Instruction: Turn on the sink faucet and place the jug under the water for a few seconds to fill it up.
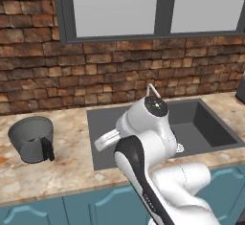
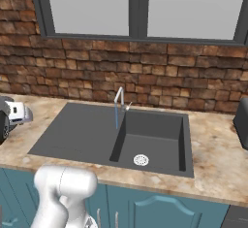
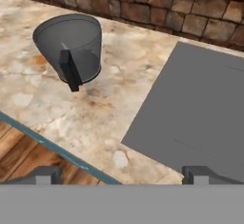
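Two fingers [image 3: 119, 175] spread wide, nothing gripped; water [image 2: 116, 118] seen running from sink faucet [image 2: 119, 96]; jug [image 3: 70, 49] upright on table [image 3: 124, 75], to be approached handle-side, gripped squarely

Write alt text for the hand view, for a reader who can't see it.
A dark grey jug with a black side handle stands upright on a mottled stone counter, left of the dark grey sink. The open gripper hangs short of it, holding nothing, with a brick wall behind.

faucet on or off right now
On: a thin blue stream of water drops straight from the faucet spout into the sink.
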Robot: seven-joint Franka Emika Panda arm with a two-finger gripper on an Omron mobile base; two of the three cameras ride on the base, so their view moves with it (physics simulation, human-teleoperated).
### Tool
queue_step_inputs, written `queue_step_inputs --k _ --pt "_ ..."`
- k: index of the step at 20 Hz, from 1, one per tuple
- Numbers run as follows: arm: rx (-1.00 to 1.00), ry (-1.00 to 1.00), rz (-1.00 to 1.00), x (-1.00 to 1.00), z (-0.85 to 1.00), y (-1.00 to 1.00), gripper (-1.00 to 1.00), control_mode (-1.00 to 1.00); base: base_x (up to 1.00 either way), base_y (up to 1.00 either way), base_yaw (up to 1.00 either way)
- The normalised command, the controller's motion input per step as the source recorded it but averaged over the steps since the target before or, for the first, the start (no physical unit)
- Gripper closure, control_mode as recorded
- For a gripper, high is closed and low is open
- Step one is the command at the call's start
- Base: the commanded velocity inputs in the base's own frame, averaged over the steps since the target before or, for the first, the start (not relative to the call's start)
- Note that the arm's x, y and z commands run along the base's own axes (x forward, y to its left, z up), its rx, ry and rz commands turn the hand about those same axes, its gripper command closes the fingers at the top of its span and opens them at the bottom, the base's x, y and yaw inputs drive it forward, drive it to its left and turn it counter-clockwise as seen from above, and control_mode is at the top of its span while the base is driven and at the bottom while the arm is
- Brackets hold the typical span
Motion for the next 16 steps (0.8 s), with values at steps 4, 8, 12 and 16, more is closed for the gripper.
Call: queue_step_inputs --k 4,8,12,16 --pt "0.0 0.11 0.0 0.05 -0.43 1.0 -1.0 -1.0 0.0 0.0 0.0" --pt "0.0 0.01 0.0 0.24 -0.25 0.97 -1.0 -1.0 0.0 0.0 0.0" --pt "0.0 0.0 0.0 0.36 -0.22 0.72 -1.0 -1.0 0.0 0.0 0.0" --pt "-0.02 0.01 0.0 0.09 -0.03 0.23 -1.0 -1.0 0.0 0.0 0.0"
